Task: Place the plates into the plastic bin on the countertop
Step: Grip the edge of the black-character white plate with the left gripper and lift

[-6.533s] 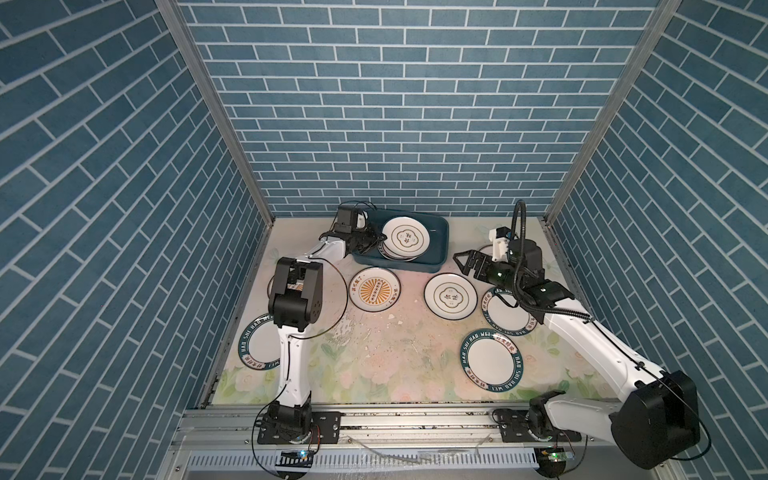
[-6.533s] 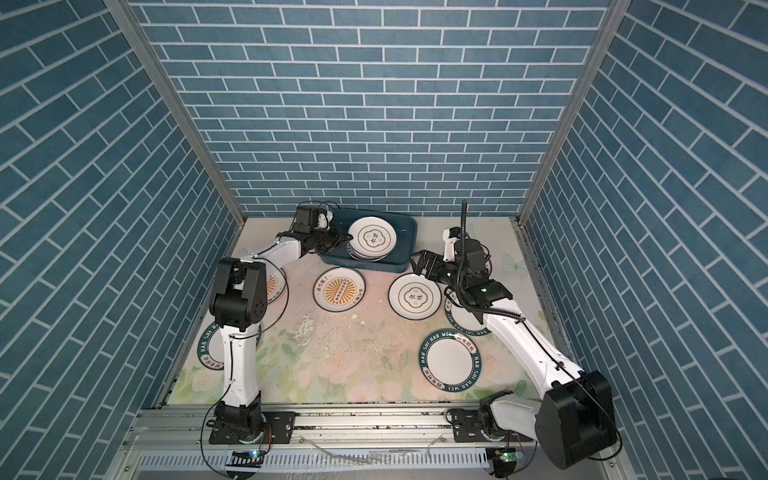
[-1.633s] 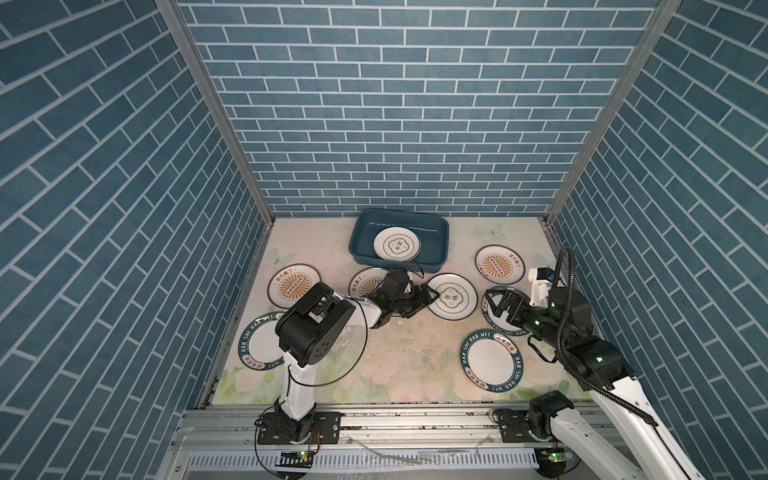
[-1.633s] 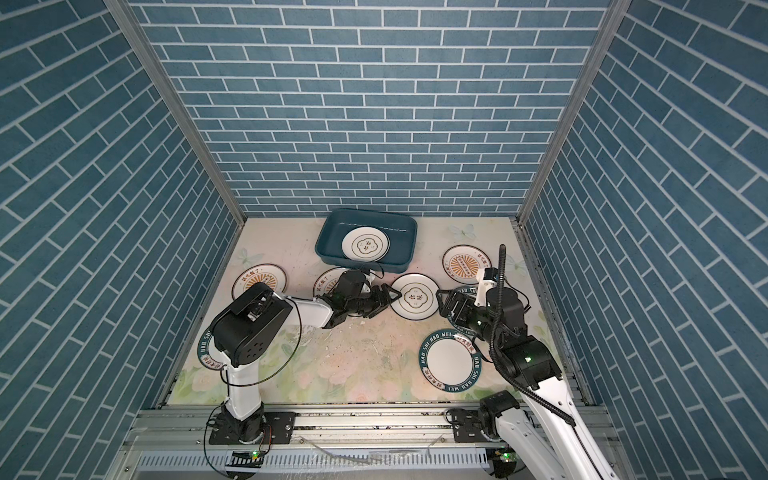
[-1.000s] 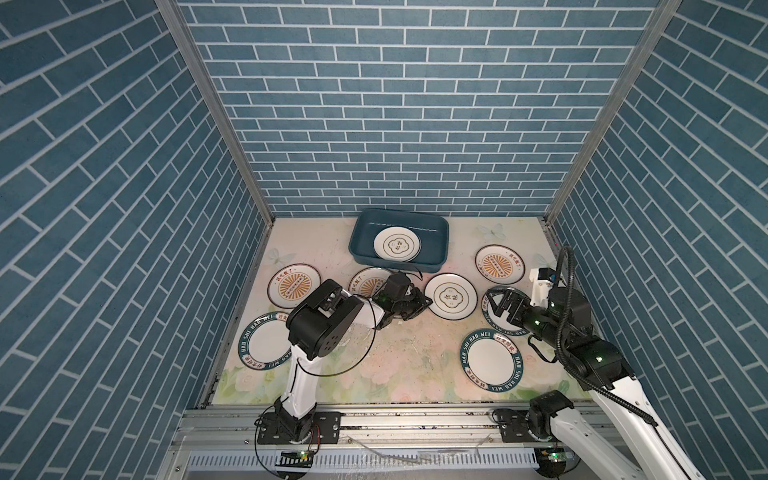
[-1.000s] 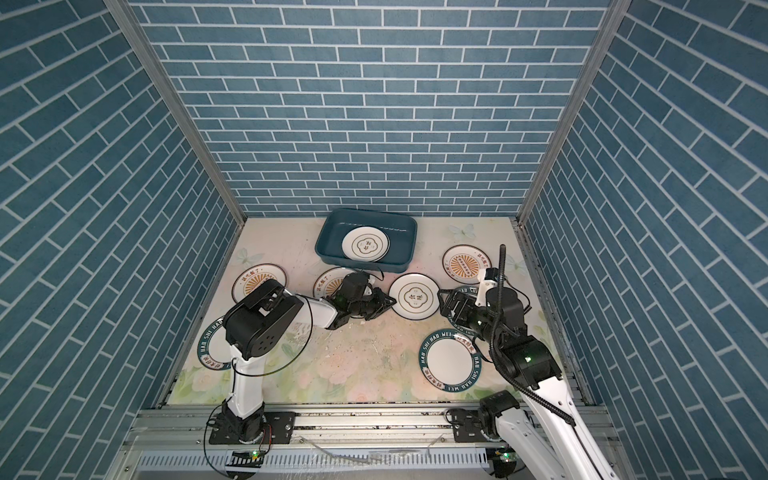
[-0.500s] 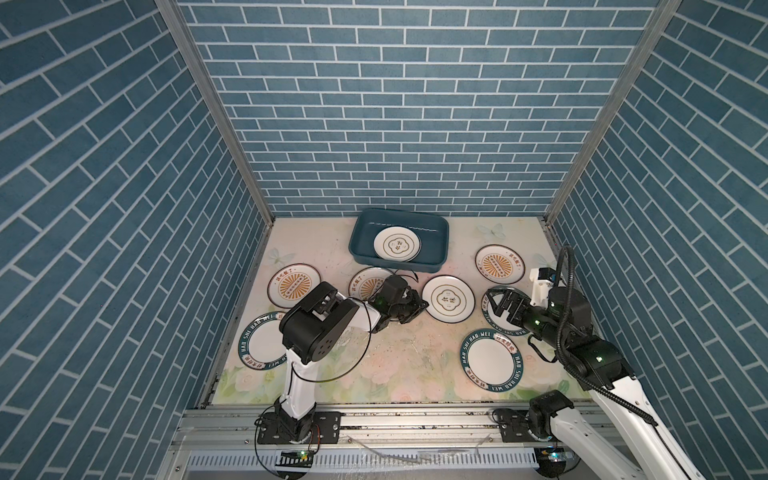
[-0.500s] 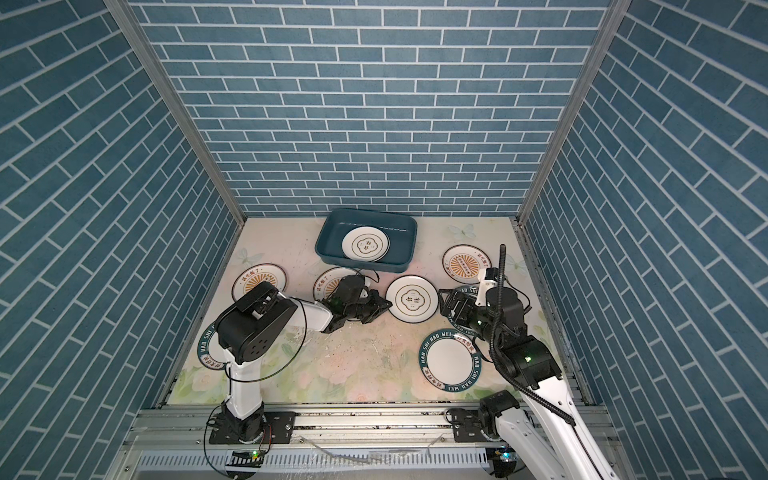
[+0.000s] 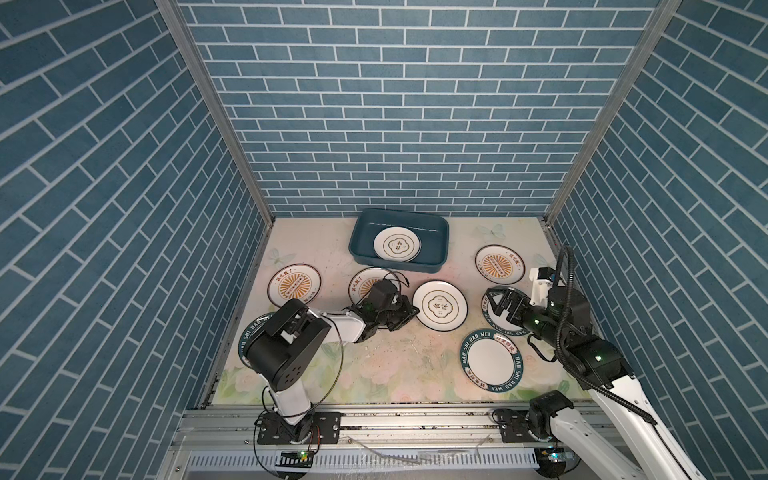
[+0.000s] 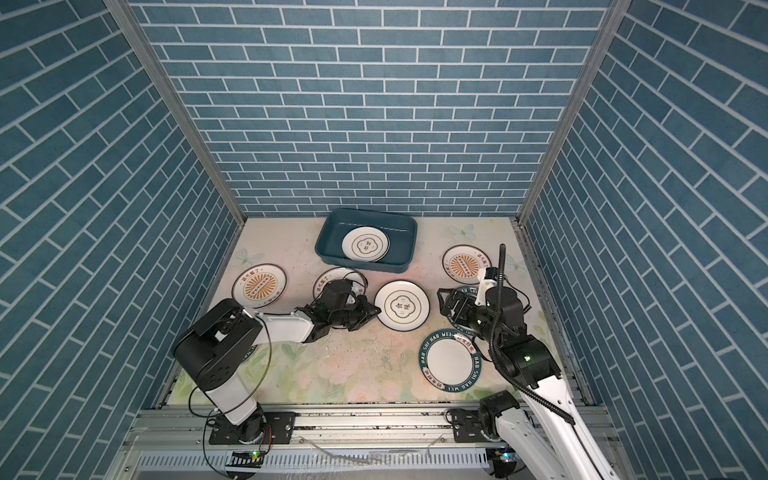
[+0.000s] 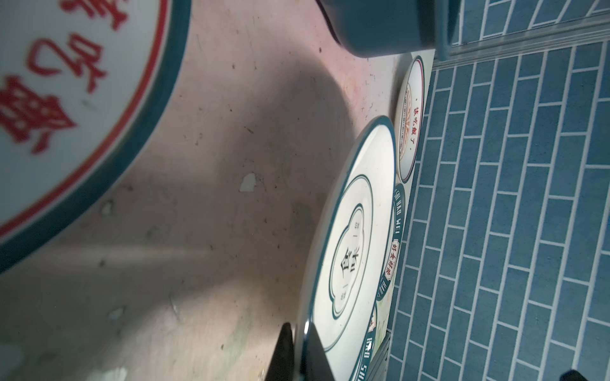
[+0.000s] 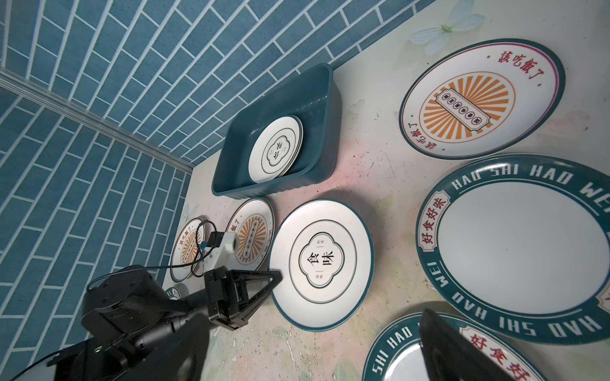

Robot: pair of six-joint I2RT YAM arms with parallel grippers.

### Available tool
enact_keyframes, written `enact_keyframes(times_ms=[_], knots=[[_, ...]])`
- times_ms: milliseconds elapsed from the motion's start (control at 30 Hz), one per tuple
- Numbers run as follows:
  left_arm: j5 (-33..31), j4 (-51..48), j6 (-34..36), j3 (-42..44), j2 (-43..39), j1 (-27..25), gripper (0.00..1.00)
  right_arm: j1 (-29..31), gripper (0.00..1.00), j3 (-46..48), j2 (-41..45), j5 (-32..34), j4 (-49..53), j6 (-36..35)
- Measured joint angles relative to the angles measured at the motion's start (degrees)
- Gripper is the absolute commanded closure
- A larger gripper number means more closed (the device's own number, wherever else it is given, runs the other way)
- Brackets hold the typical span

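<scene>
We are pinching the near rim of the quatrefoil plate (image 9: 441, 305) with the left gripper (image 9: 414, 309), fingers (image 11: 285, 349) pressed together on its edge. The plate is tilted and held just off the countertop (image 9: 395, 365) straight ahead of the tips, with the bin (image 9: 358, 249) lying farther ahead. We are holding the right gripper (image 9: 498, 305) spread wide, hovering well above a green-rimmed plate (image 12: 396, 346).

Three walls in a blue brick pattern with white joints box in the scene: a far wall (image 9: 395, 104), a left wall (image 9: 104, 208) and a right wall (image 9: 685, 208). Bare metal corner posts stand where they meet, at far left (image 9: 218, 112) and far right (image 9: 604, 112). Along the near edge runs an aluminium rail (image 9: 415, 424). A white slotted cable duct (image 9: 457, 460) lies just nearer, with a small circuit board (image 9: 296, 459) showing a green light towards its left end.
</scene>
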State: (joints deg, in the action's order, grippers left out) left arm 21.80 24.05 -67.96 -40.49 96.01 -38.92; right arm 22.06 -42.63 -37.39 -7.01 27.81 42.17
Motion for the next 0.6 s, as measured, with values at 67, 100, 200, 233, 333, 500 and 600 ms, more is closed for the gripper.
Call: enact_keyframes(times_ms=[67,100,200,233,333,500,600], knots=[[-0.6,-2.7,1.2,0.9,-3.6,0.0,1.00,0.0,0.01,0.0,-0.5,-0.1,-0.4,0.0],[-1.0,-4.1,1.7,1.3,-5.6,0.0,1.00,0.0,0.02,0.0,-0.8,-0.3,-0.7,0.0],[-1.5,-8.0,3.6,1.7,-10.6,0.2,1.00,0.0,0.02,0.0,-2.1,-0.6,-1.9,0.0],[-1.7,-9.1,4.2,1.7,-11.9,0.3,1.00,0.0,0.02,0.0,-2.6,-0.8,-2.2,0.0],[-2.2,-12.1,5.7,1.7,-14.9,0.3,1.00,0.0,0.02,0.0,-4.1,-1.4,-3.3,0.0],[-2.7,-16.7,7.5,1.7,-17.7,0.5,1.00,0.0,0.01,0.0,-5.0,-2.7,-4.7,0.0],[-2.7,-18.4,8.2,1.4,-18.7,1.0,1.00,0.0,0.01,0.0,-5.2,-3.4,-5.7,0.0]])
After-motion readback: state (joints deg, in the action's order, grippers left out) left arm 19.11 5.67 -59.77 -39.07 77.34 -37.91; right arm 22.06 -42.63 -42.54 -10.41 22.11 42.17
